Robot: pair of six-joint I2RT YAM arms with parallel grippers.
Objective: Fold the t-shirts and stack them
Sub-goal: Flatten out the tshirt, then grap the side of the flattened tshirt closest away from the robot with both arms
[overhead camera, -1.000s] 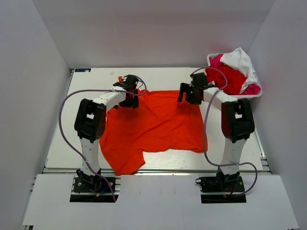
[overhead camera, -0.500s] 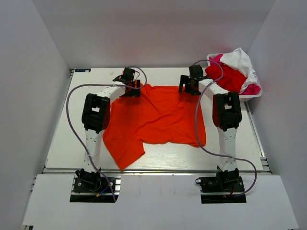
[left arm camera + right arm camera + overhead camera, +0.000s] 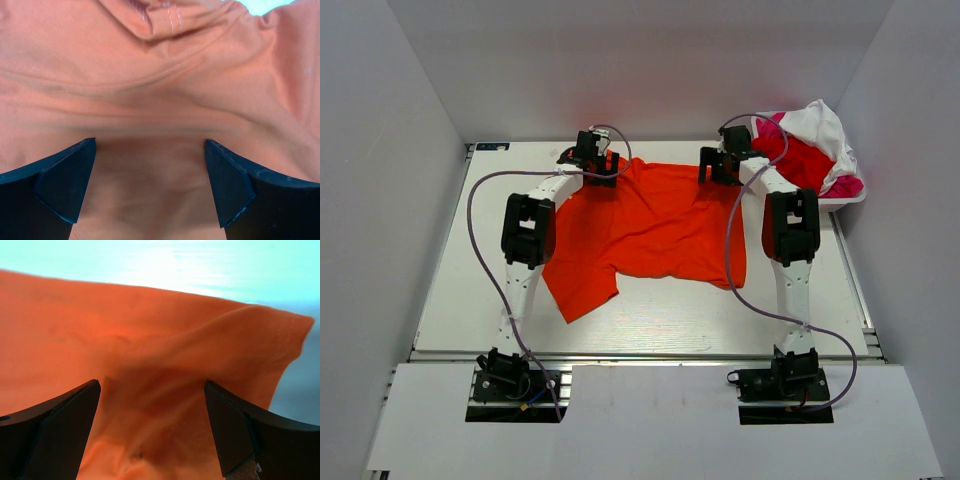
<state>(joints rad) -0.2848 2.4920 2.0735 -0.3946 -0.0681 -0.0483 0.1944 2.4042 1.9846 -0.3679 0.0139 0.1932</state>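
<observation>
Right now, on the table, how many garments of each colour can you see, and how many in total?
Orange t-shirt, spread out: 1
Red garment, far-right pile: 1
Magenta-pink garment, same pile: 1
White garment, top of pile: 1
Total: 4, if each colour in the crumpled pile is one garment; I cannot confirm that.

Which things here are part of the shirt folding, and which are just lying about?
Part of the job: bright orange cloth t-shirt spread on the table; heap of red, pink and white cloth t-shirts at the far right; left hand and right hand, both open over it.
Just there: white table; purple cables on the arms; small dark label at the table's far left corner.
</observation>
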